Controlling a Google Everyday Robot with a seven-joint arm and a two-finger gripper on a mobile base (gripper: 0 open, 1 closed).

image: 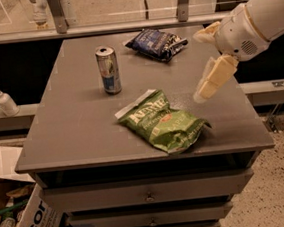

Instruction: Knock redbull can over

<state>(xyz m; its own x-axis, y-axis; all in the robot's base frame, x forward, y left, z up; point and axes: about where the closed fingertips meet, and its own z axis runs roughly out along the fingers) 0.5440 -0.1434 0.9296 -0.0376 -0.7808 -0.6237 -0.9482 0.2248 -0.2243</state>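
Observation:
The redbull can (108, 70) stands upright on the grey table (83, 131), left of the middle, silver and blue with a silver top. My gripper (204, 92) hangs over the right part of the table, pointing down and left, well to the right of the can and apart from it. A green chip bag (163, 121) lies flat between the gripper and the table's front edge. A dark blue snack bag (156, 44) lies at the back of the table.
A white pump bottle (3, 100) stands on a ledge to the left. A cardboard box with bottles (17, 223) sits on the floor at the lower left. Drawers (150, 195) run below the tabletop. A railing (123, 24) crosses behind the table.

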